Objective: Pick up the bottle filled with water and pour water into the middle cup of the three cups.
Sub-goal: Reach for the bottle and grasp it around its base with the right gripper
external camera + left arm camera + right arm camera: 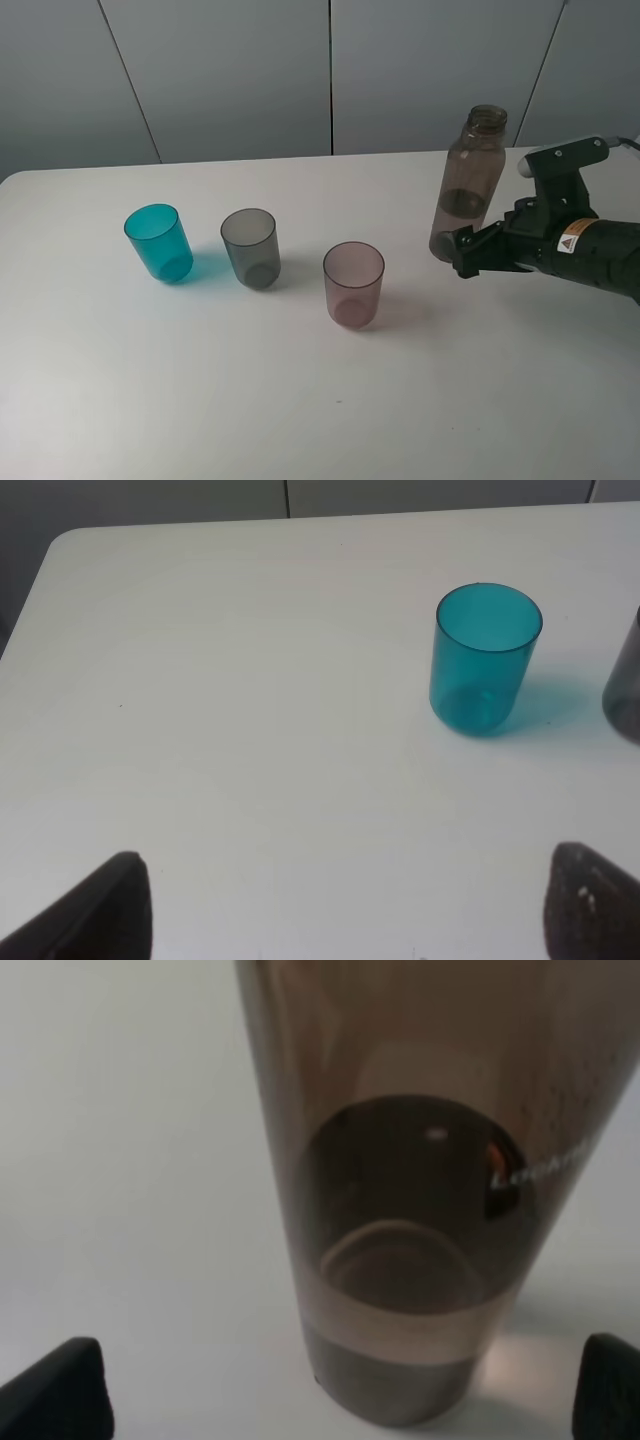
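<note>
Big white table point(300, 420), everything standing on it. On its right side the right gripper point(462, 250) has its jaws spread wide on either side of the foot of the bottle point(470, 180), gripping nothing yet. The bottle is upright, uncapped, with only a little water at the bottom. It's tall and slim, so if 1 finger touches before the other it could topple and spill. A grip that low may also let it swing on the lift. The pink cup point(353, 284) sits between the bottle and the middle cup point(250, 247), so a low carry could clip it. The grey mouth is small, and a fast tilt could splash the teal cup point(158, 241). The left gripper point(345, 910) is open and empty.
</note>
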